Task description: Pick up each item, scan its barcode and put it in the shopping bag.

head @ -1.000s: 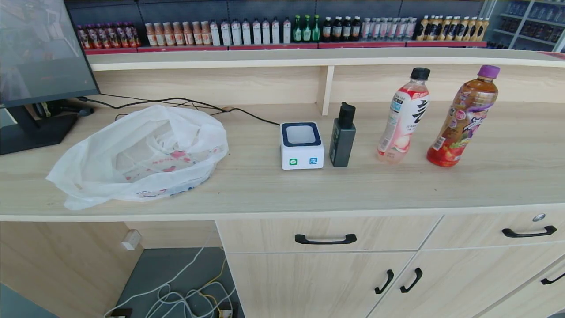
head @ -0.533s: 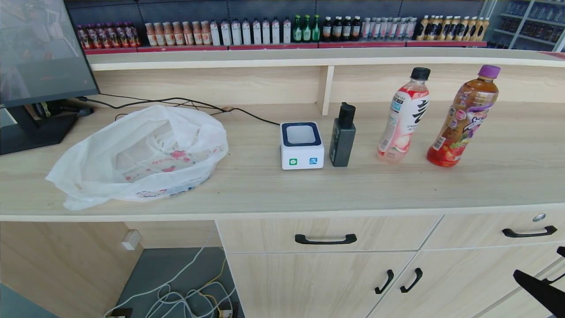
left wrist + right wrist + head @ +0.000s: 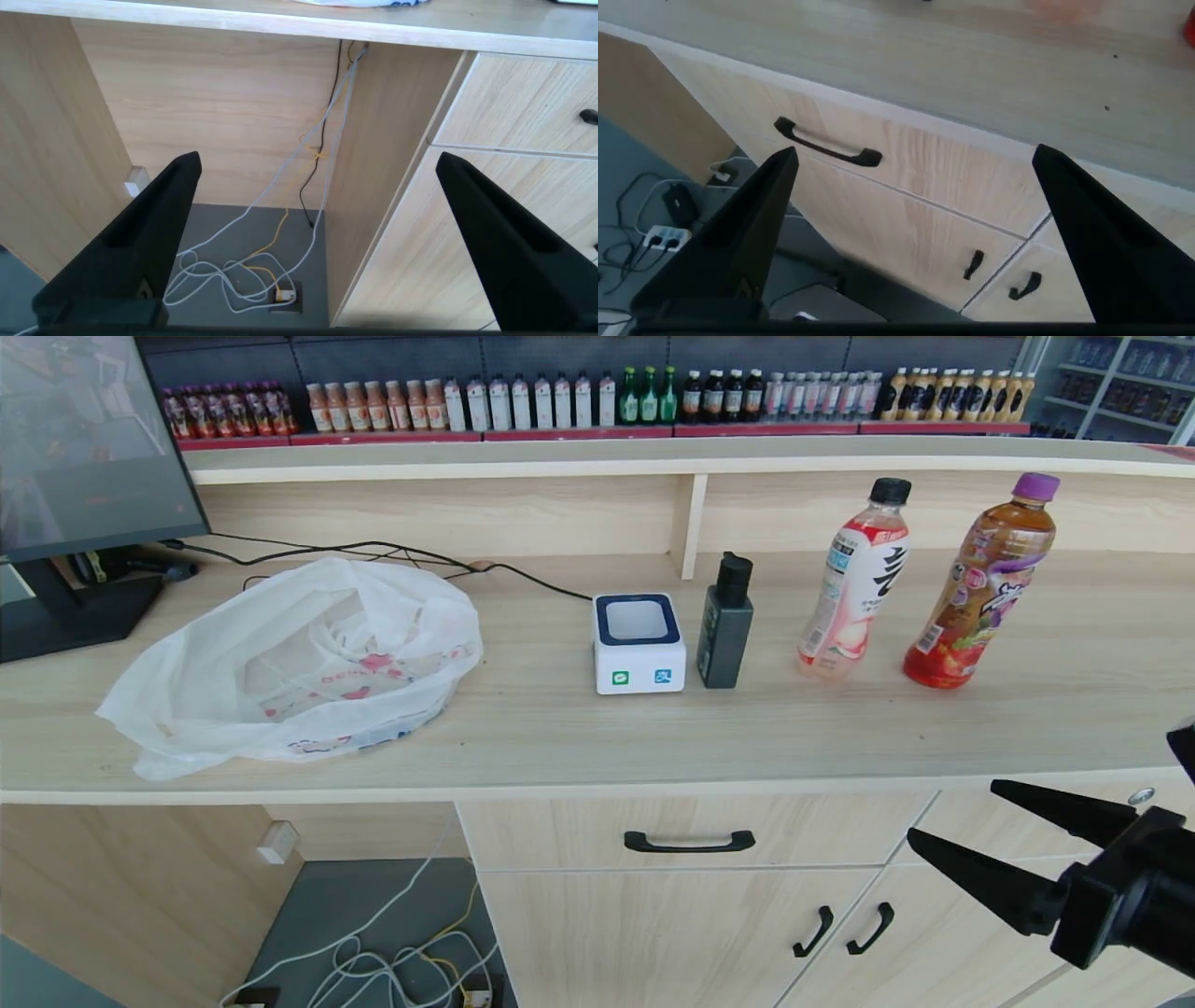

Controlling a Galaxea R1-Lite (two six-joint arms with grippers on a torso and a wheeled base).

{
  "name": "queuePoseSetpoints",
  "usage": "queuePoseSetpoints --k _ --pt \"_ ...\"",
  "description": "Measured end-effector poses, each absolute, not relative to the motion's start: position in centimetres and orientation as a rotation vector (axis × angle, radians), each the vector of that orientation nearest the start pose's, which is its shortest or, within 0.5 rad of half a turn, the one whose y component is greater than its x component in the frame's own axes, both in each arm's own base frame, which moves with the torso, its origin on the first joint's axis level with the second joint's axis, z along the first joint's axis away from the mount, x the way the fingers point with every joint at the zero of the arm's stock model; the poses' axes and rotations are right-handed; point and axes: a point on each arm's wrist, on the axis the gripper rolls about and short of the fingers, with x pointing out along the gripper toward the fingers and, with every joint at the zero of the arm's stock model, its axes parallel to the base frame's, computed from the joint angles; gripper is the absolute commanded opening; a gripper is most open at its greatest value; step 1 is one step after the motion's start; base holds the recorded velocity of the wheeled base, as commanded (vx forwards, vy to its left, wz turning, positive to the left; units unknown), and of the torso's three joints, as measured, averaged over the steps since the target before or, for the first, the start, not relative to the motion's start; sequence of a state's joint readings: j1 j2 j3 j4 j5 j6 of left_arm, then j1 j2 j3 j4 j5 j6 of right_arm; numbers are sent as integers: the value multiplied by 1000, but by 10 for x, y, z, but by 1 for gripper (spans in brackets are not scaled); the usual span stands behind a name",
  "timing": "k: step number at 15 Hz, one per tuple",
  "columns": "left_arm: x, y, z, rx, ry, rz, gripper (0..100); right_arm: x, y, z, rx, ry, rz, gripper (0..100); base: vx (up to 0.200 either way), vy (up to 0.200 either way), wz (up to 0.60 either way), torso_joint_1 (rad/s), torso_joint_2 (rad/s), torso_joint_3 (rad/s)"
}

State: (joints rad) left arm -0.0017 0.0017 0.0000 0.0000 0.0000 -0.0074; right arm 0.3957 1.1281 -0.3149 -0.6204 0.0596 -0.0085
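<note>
our R claw (image 3: 952, 812) & L claw (image 3: 318, 159) wide, empty, prepped for pick | white cube scanner (image 3: 639, 639) btw white plastic bag (image 3: 289, 663) & dark grey flip-cap bottle (image 3: 724, 635): short carry, we reckon

The right gripper (image 3: 952, 812) and the left gripper (image 3: 318, 159) both have their jaws spread wide, and they hold nothing.
The right gripper is low at the robot's right side. Its two thin black jaws point forward and a bit toward the left, with a big gap between them. Its dark wrist (image 3: 1120, 896) sits just behind them. The left gripper is down low too, jaws far apart.
</note>
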Motion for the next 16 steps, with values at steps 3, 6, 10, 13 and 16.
queuePoseSetpoints --k 3,6,10,13,16 --pt "-23 0 76 -7 2 -2 100 167 75 182 -42 112 476 100 0 0 0 0 0 0" --pt "-23 0 76 -7 2 -2 100 203 99 188 -40 -12 504 100 0 0 0 0 0 0" --pt "-23 0 76 -7 2 -2 100 245 133 185 -46 -120 497 100 0 0 0 0 0 0" --pt "-23 0 76 -7 2 -2 100 267 152 182 -14 -212 418 100 0 0 0 0 0 0" --pt "-23 0 76 -7 2 -2 100 279 166 171 -40 -259 407 100 0 0 0 0 0 0"
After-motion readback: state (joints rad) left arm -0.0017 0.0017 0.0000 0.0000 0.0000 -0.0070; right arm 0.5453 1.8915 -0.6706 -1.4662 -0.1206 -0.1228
